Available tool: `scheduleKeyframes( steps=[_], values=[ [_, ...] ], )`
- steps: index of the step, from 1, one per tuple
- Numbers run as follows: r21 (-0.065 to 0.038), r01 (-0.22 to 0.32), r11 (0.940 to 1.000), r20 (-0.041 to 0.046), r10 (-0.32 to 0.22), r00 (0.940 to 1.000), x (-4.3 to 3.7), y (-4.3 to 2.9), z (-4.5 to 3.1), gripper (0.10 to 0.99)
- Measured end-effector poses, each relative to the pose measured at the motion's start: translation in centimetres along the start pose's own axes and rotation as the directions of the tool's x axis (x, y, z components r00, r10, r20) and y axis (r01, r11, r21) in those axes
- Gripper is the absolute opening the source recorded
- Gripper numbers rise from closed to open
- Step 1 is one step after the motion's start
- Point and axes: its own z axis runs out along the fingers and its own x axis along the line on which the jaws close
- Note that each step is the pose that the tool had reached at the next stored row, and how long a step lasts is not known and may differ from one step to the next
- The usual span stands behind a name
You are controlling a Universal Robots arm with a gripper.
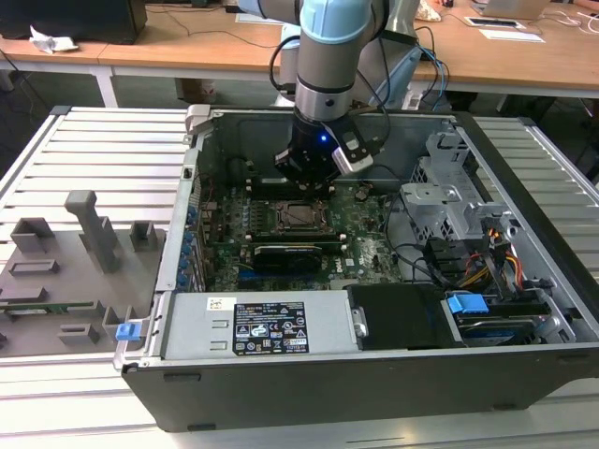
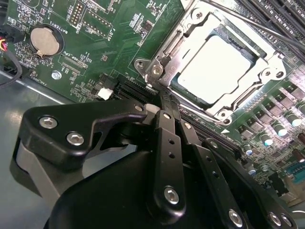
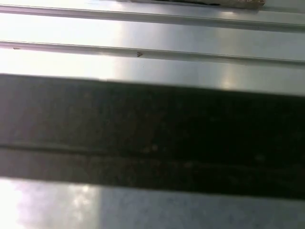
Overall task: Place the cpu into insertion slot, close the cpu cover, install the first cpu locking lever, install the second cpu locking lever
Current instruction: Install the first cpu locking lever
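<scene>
Your gripper (image 2: 164,102) hangs inside the open computer case (image 1: 524,374), low over the green motherboard (image 2: 109,43), just beside one corner of the insertion slot (image 2: 157,71). In the second wrist view the two black fingers (image 2: 167,143) lie pressed together side by side with no gap showing, so the jaws are closed, and nothing is gripped between them. Their tips end right at the socket's near corner, by the hinge screw; touching or a hair apart, you cannot tell.

The cpu (image 2: 217,67) sits flat in the slot, silver top face up, square so no long axis, its edges in line with the socket rim. The cpu cover (image 2: 267,71) lies down flat around it, the chip showing through the central cut-out. A thin metal lever rod (image 2: 248,19) runs along the far side of the socket. Whether it is latched you cannot tell.

In the exterior view the arm (image 1: 328,56) comes down from above into the middle of the case, gripper (image 1: 309,173) just behind the socket (image 1: 299,215). A white-on-black label (image 1: 270,327) sits on the power supply at the front. A grey parts fixture (image 1: 65,271) lies on the slatted tabletop (image 1: 103,140) on the exterior view's left. A round coin battery (image 2: 45,40) sits well apart from the socket.
</scene>
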Motion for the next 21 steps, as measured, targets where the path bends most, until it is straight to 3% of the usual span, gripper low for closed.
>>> scheduleKeyframes(
  steps=[8, 12, 18, 21],
  values=[
    [0.004, 0.000, 1.0000, -0.0002, 0.000, 1.0000, -0.04, -0.01, 0.15, 0.106],
    [0.013, 0.000, 0.9999, -0.0005, 0.000, 1.0000, -0.07, -0.02, 0.21, 0.106],
    [0.018, 0.000, 0.9998, -0.0011, 0.000, 1.0000, -0.08, -0.02, 0.29, 0.106],
    [0.017, 0.000, 0.9998, -0.0009, 0.000, 1.0000, -0.09, 0.04, -0.43, 0.106]
  ],
)
